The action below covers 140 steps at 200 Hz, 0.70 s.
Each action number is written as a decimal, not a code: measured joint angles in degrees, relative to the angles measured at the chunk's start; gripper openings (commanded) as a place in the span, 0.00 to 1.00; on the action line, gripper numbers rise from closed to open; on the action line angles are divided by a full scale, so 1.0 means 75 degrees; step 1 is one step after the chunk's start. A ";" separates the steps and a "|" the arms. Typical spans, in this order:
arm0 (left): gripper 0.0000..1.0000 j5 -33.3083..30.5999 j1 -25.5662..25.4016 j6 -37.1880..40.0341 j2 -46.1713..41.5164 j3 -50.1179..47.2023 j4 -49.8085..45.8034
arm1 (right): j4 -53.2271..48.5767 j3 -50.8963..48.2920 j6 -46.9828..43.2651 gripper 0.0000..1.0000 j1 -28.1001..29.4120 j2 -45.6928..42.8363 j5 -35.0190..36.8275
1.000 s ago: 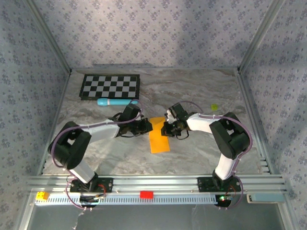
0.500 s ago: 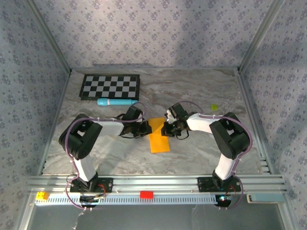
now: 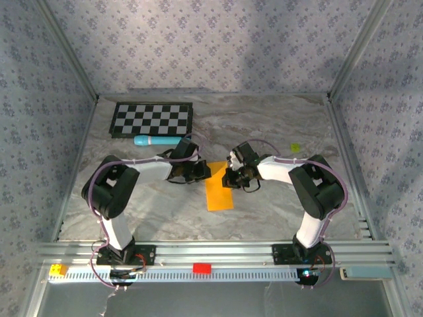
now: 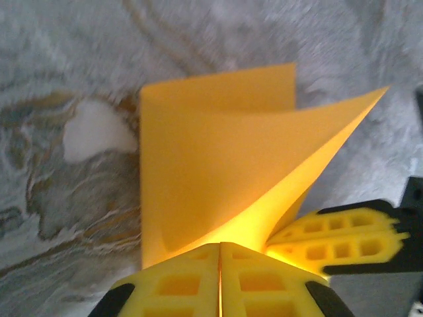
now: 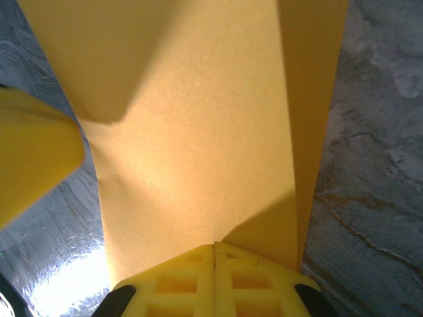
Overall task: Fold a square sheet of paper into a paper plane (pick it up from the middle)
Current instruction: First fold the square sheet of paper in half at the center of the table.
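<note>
Marbled table (image 3: 284, 132) carries folded orange paper (image 3: 220, 195), pinched by left pincer (image 3: 207, 173) and right pincer (image 3: 227, 177)

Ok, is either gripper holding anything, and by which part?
Both pinch the folded orange paper at its far end: the left gripper on the left edge, the right gripper on the right edge, jaws shut.
</note>
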 measured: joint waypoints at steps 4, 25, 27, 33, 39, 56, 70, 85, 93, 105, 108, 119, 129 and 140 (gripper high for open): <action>0.09 0.0026 0.0023 0.0012 0.0003 0.0055 -0.0012 | 0.0000 0.0000 0.0000 0.00 0.0000 0.0000 0.0000; 0.08 0.0184 0.0122 0.0125 0.0152 0.0291 -0.0032 | -0.0003 0.0000 0.0000 0.00 -0.0003 0.0000 0.0000; 0.08 0.0201 0.0134 0.0128 0.0181 0.0315 -0.0035 | 0.0000 0.0000 -0.0003 0.00 -0.0003 0.0000 0.0000; 0.08 0.0213 0.0149 0.0152 0.0274 0.0350 -0.0026 | -0.0003 0.0000 -0.0003 0.00 -0.0012 0.0000 0.0000; 0.08 0.0227 0.0178 0.0187 0.0364 0.0358 -0.0029 | -0.0003 0.0000 -0.0003 0.00 -0.0015 0.0000 0.0000; 0.08 0.0227 0.0216 0.0216 0.0653 0.0356 -0.0079 | -0.0009 0.0000 -0.0003 0.00 -0.0015 0.0000 0.0000; 0.08 0.0315 0.0265 0.0248 0.0796 0.0356 -0.0026 | -0.0023 0.0000 -0.0006 0.00 -0.0015 0.0000 -0.0003; 0.08 0.0335 0.0283 0.0268 0.0801 0.0356 0.0000 | -0.0026 0.0000 -0.0015 0.00 -0.0017 0.0000 0.0000; 0.08 0.0338 0.0303 0.0271 0.0801 0.0356 0.0003 | -0.0029 0.0000 -0.0035 0.00 -0.0023 0.0000 0.0000; 0.09 0.0370 0.0332 0.0289 0.0801 0.0356 0.0000 | -0.0029 0.0000 -0.0058 0.00 -0.0038 0.0000 -0.0009; 0.09 0.0373 0.0338 0.0291 0.0801 0.0356 0.0000 | -0.0032 0.0000 -0.0061 0.00 -0.0038 0.0000 -0.0009; 0.10 0.0402 0.0356 0.0294 0.0801 0.0356 -0.0009 | -0.0032 0.0000 -0.0064 0.00 -0.0038 0.0000 -0.0009; 0.10 0.0446 0.0382 0.0318 0.0801 0.0364 -0.0029 | -0.0032 0.0000 -0.0064 0.00 -0.0038 0.0000 -0.0009; 0.10 0.0487 0.0405 0.0341 0.0801 0.0420 -0.0108 | -0.0032 0.0000 -0.0064 0.00 -0.0038 0.0000 -0.0009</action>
